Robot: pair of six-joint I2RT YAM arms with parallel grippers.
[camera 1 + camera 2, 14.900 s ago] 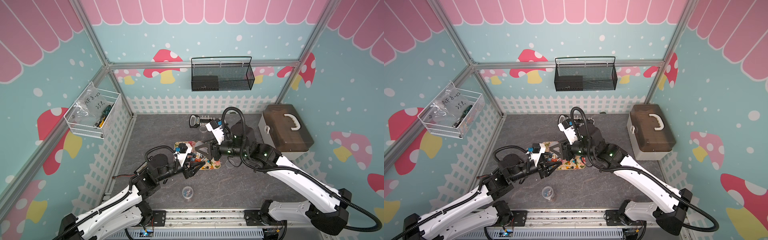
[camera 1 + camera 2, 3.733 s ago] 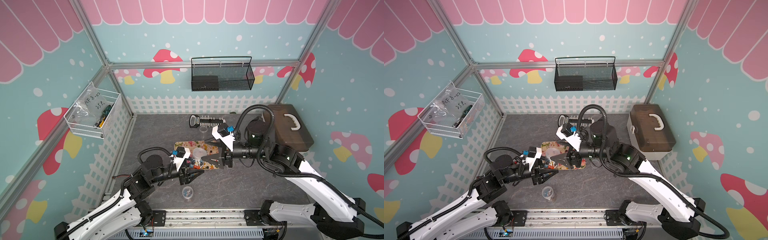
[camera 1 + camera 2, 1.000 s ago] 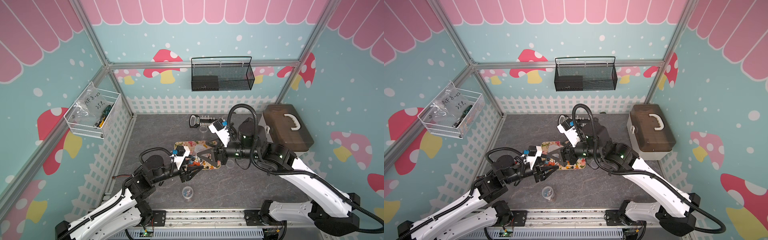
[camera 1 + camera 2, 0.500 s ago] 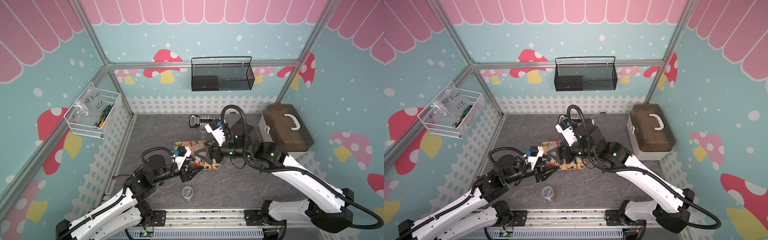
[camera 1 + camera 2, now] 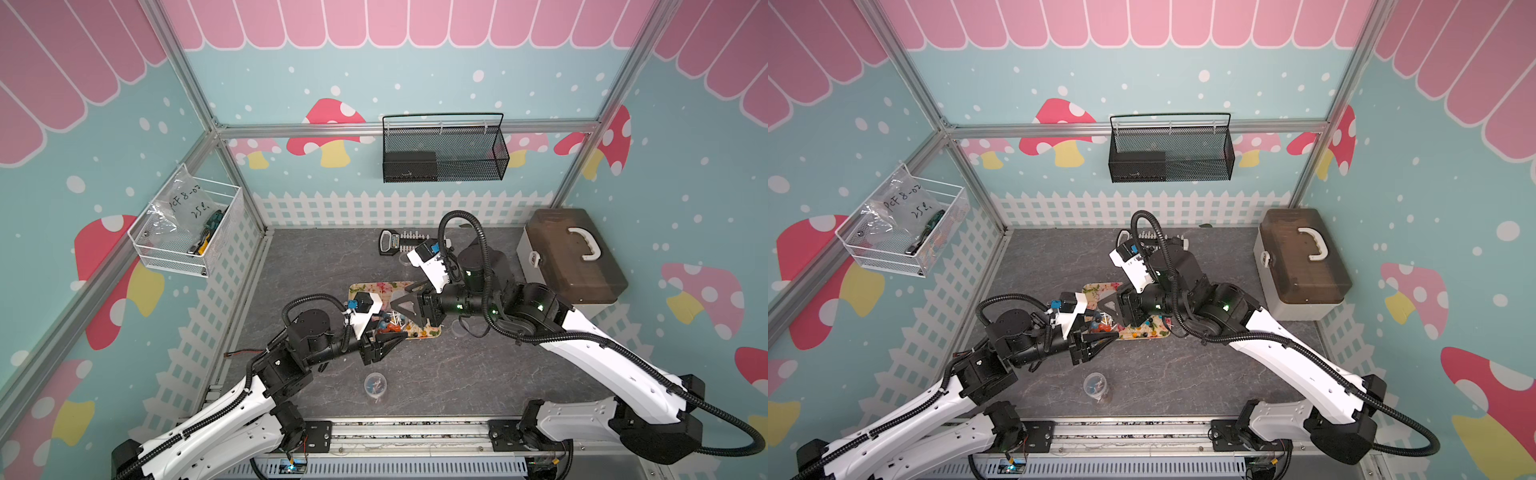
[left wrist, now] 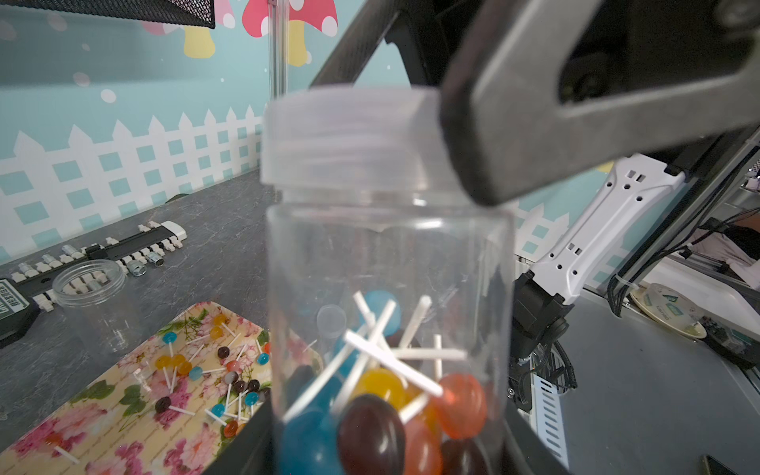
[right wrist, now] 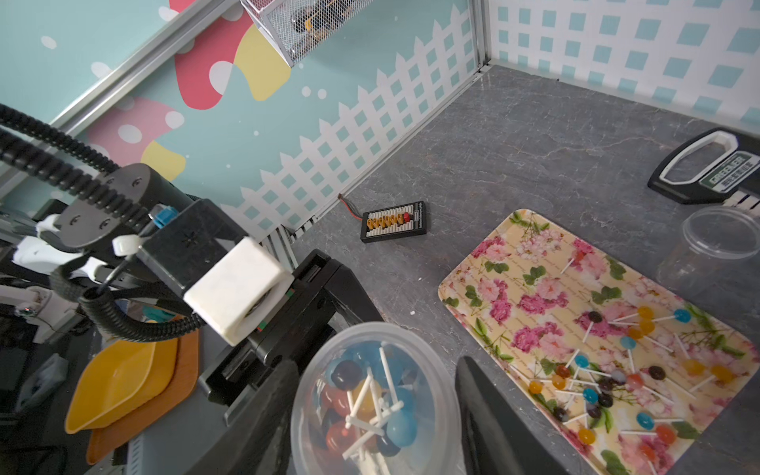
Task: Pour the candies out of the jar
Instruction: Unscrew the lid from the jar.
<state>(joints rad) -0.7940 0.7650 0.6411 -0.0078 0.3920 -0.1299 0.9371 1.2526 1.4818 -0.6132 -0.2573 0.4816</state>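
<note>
1. While the jar's cap is on, nothing can pour, so on the grey surface [image 5: 457, 374] take the flowered tray [image 7: 514, 288] as your target.
2. Your left end effector [image 5: 392, 337] is clenched on the jar [image 6: 390, 267], upright near the tray's edge; grip it firmly.
3. Your right end effector [image 7: 376, 432] straddles the lid [image 6: 345, 140]; I cannot tell whether it bites yet. Seat both pads level, then twist about the jar's axis.
4. Tip only once uncapped, so the jarred candies [image 6: 370, 432] join the loose candies [image 7: 608, 382].
</note>
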